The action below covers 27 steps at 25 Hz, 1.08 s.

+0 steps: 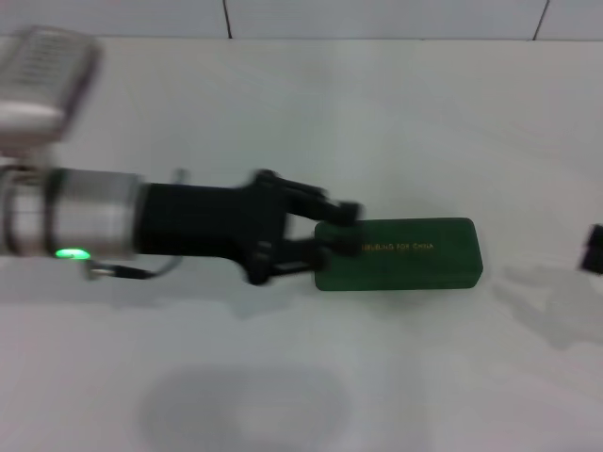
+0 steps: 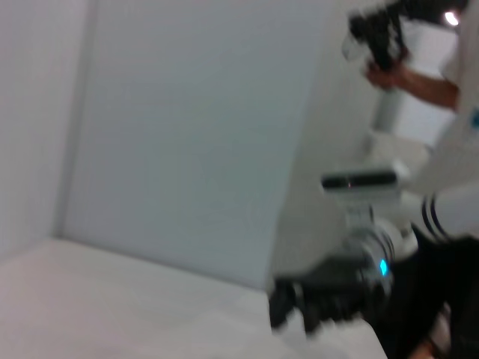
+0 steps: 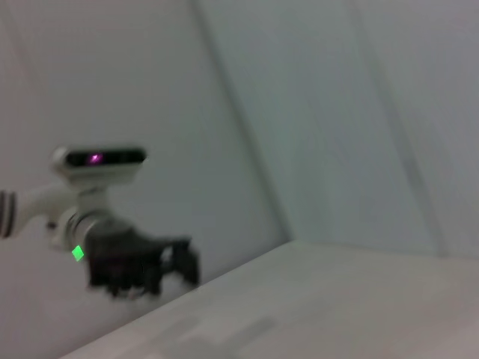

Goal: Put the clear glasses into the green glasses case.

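The green glasses case [image 1: 405,254] lies shut on the white table, right of centre, gold lettering on its lid. My left gripper [image 1: 334,232] reaches in from the left and is at the case's left end, open. One finger is just beyond the case's far edge and the other overlaps its near left corner. No clear glasses can be seen on the table; to the right of the case is only my right gripper's shadow. Only a dark tip of my right gripper [image 1: 594,250] shows at the right edge. It also appears far off as a blurred right gripper [image 2: 307,308] in the left wrist view.
A white tiled wall [image 1: 377,17] borders the table's far side. A person [image 2: 419,82] stands beyond the robot in the left wrist view. The right wrist view shows my left arm [image 3: 135,262] from afar.
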Tool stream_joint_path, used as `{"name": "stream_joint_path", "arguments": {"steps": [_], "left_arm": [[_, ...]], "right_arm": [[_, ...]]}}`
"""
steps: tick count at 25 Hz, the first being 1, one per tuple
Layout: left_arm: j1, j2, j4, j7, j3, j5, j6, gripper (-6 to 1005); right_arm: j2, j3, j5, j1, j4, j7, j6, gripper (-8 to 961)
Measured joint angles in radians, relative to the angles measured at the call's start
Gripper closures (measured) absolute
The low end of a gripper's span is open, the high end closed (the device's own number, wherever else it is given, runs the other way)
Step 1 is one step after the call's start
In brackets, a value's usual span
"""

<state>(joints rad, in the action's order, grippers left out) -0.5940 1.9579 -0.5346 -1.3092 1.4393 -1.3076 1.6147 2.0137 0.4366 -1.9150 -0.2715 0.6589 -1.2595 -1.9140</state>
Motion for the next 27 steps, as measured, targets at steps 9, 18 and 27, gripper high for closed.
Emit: {"name": "stream_joint_path", "arguments": {"steps": [9,18,27], "left_arm": [[0.117,-0.075,-0.019,-0.112,-0.221,-0.056,0.198,491],[0.172,-0.065,-0.084,-0.1,-0.247,-0.149,0.215,260],[0.178,-0.064,-0.084,-0.097,-0.255,-0.15,0.217,182]], "right_arm": [[0.015,0.152,0.018,-0.173,-0.191,0.003,0.047,540],[0.014,0.305,0.128,-0.27,-0.216,0.003,0.039,209],[0.014,0.391,0.191,-0.267,-0.21,0.001,0.039,64]]}}
